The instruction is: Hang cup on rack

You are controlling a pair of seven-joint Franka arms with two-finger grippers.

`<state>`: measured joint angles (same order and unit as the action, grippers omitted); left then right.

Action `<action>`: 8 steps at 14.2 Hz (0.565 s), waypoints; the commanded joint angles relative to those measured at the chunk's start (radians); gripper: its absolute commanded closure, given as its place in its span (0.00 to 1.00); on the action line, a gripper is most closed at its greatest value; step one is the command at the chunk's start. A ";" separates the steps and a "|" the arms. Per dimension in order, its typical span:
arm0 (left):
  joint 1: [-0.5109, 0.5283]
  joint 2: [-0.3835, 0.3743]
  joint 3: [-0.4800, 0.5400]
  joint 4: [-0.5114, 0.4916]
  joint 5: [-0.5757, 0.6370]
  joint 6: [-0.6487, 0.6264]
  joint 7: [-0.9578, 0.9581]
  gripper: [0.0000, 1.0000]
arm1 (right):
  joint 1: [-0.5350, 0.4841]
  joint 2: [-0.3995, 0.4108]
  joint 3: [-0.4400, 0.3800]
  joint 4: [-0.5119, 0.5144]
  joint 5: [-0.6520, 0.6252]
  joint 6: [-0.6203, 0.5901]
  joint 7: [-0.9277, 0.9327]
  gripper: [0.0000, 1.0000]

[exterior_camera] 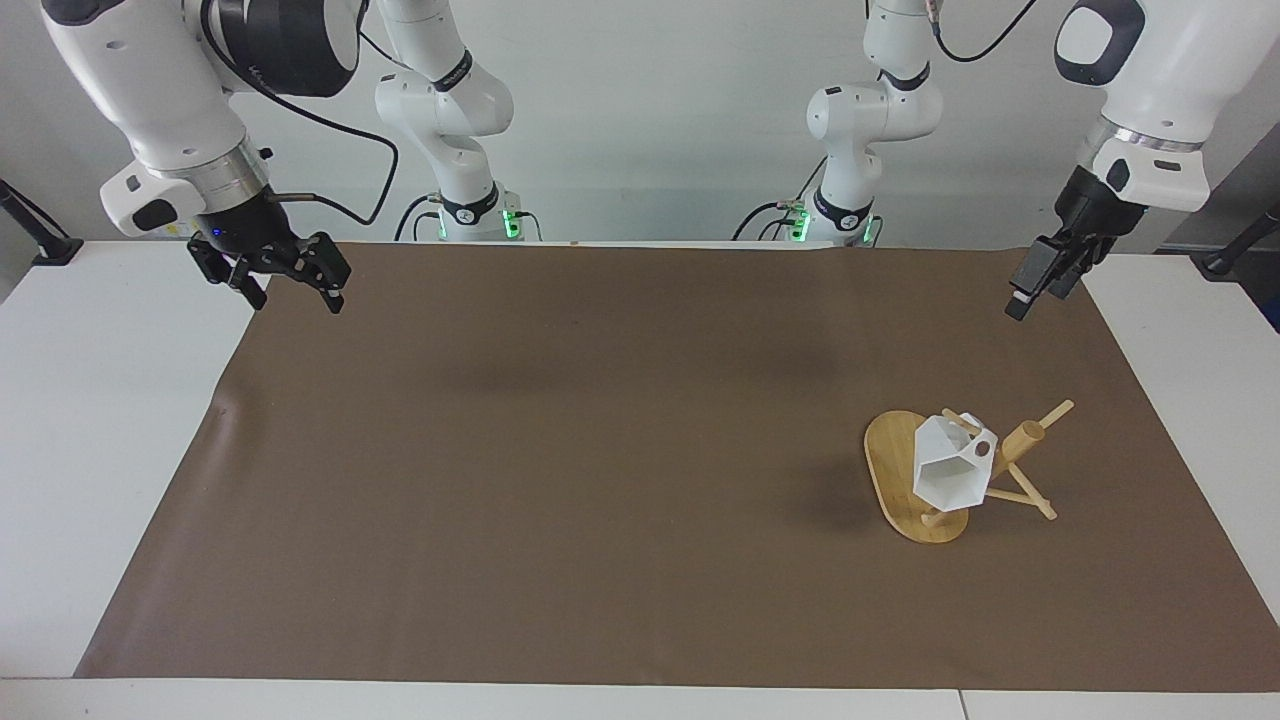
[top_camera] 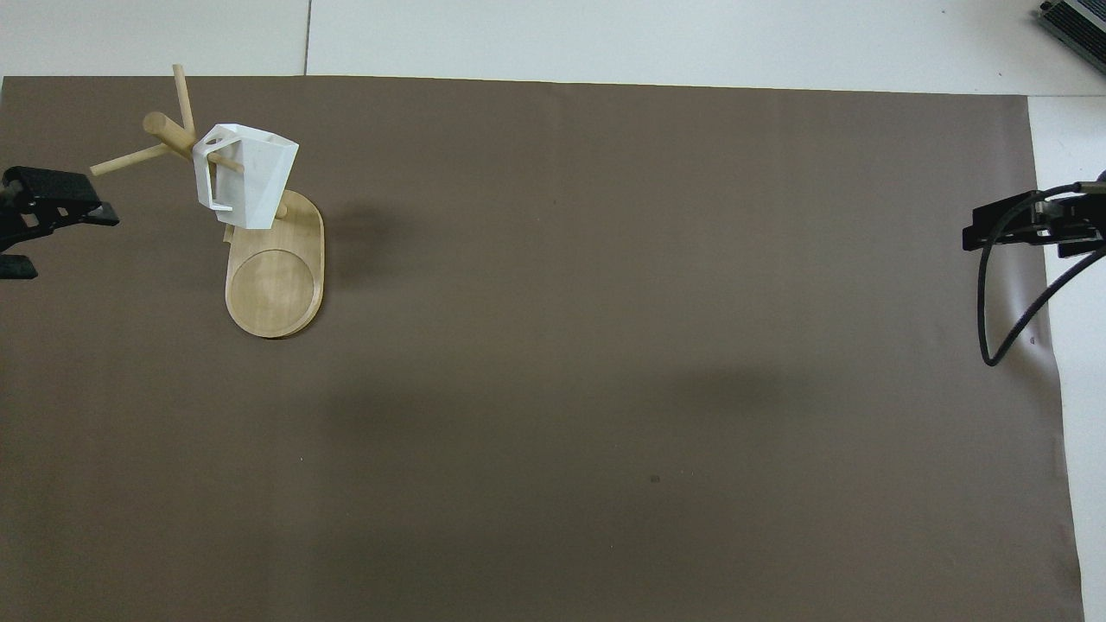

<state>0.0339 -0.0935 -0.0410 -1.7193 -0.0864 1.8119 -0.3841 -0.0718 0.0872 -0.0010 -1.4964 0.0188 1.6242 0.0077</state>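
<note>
- The left gripper (exterior_camera: 1040, 288) hangs in the air over the brown mat (exterior_camera: 600, 460) at the left arm's end of the table, near the mat's side edge. Its fingers are spread apart, and nothing is between them; it touches nothing.
- In the overhead view the same gripper (top_camera: 34, 229) shows only partly at the frame's edge, with two dark fingertips apart from each other, clear of the rack's pegs.
- The right gripper (exterior_camera: 290, 285) hangs over the mat's side edge at the right arm's end of the table. Its fingers stand wide apart and hold nothing.
- The cup (exterior_camera: 950, 470) hangs on the rack (exterior_camera: 895, 470), its handle threaded on a thin peg beside the thick post, its hexagonal mouth tilted away from the robots. No gripper touches it.
- The rack stands on its oval base on the mat toward the left arm's end, farther from the robots than the left gripper's spot, well apart from the right gripper.
- In the overhead view the cup (top_camera: 244, 175) sits above the base's farther end (top_camera: 275, 285).
</note>
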 commanded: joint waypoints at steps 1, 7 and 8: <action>-0.006 0.018 -0.004 0.056 0.089 -0.107 0.152 0.00 | 0.000 -0.027 0.001 -0.035 -0.007 0.006 0.012 0.00; -0.006 0.001 -0.034 0.058 0.093 -0.275 0.333 0.00 | 0.000 -0.027 0.001 -0.035 -0.007 0.008 0.014 0.00; -0.006 -0.005 -0.034 0.058 0.092 -0.285 0.335 0.00 | 0.000 -0.027 0.001 -0.035 -0.007 0.008 0.015 0.00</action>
<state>0.0324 -0.0938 -0.0762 -1.6826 -0.0182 1.5744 -0.0883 -0.0717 0.0872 -0.0010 -1.4971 0.0188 1.6240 0.0077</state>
